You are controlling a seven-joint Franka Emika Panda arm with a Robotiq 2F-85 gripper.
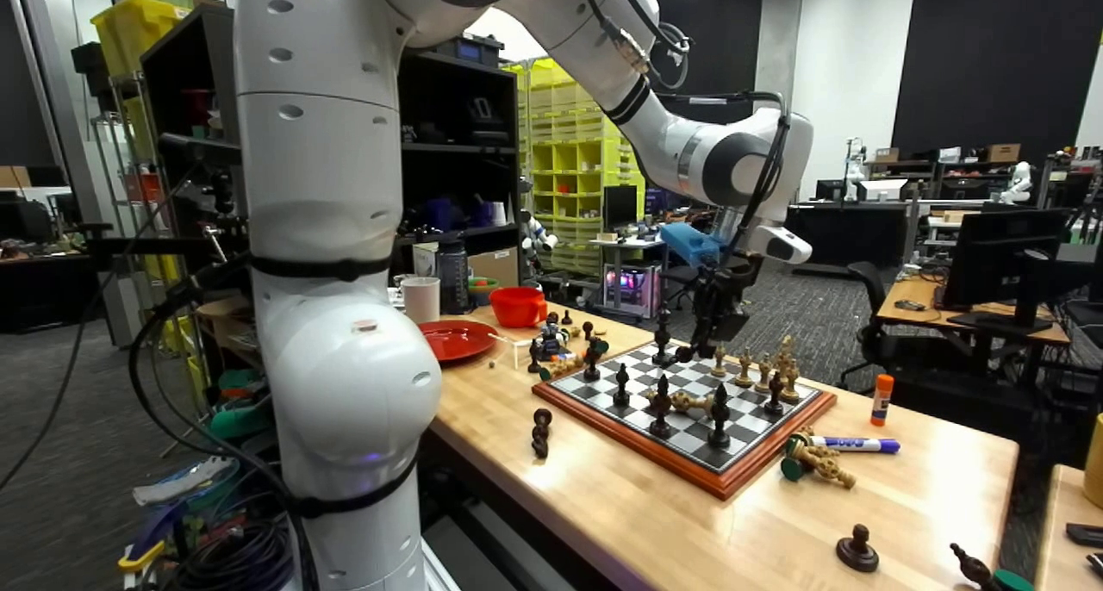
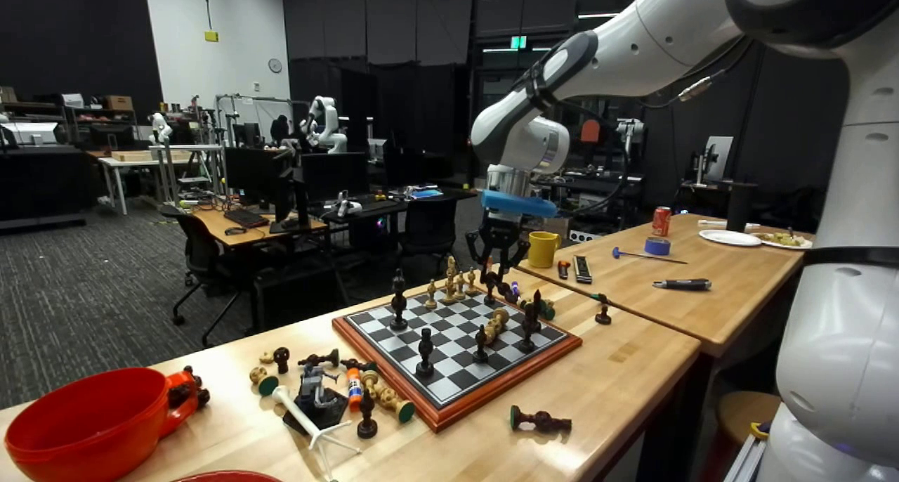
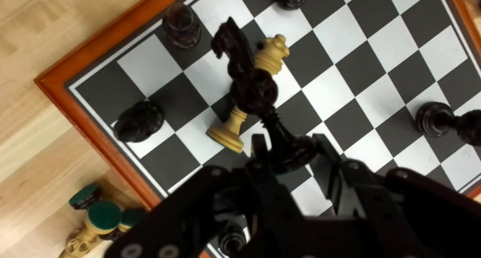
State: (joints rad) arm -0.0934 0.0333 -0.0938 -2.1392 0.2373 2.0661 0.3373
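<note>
Over a square chessboard with dark and white squares and a reddish-brown wooden frame (image 3: 109,40), a black two-fingered gripper (image 3: 291,147) is clamped on the base of a glossy dark-brown carved chess piece (image 3: 257,90). One fingertip bears on each side of that round base, and the gap between them is only as wide as the base itself. The carved piece tilts far from upright, its notched head pointing away from the fingers. In the wrist view it crosses in front of a pale tan wooden chess piece (image 3: 269,58) lying on its side on the squares; in both exterior views the two are apart.

Near one corner of the frame, two dark-brown upright chessmen (image 3: 139,120) stand on the board, and a turned dark chessman (image 3: 436,119) stands well apart from them. In an exterior view, several pale tan upright chessmen (image 2: 450,285) gather near an edge of the board. Beside the frame, toppled chessmen with round green bases (image 3: 104,214) lie on the light wooden table (image 3: 22,156). An orange glue stick (image 1: 881,401) stands near a white-and-purple marker (image 1: 853,444).
</note>
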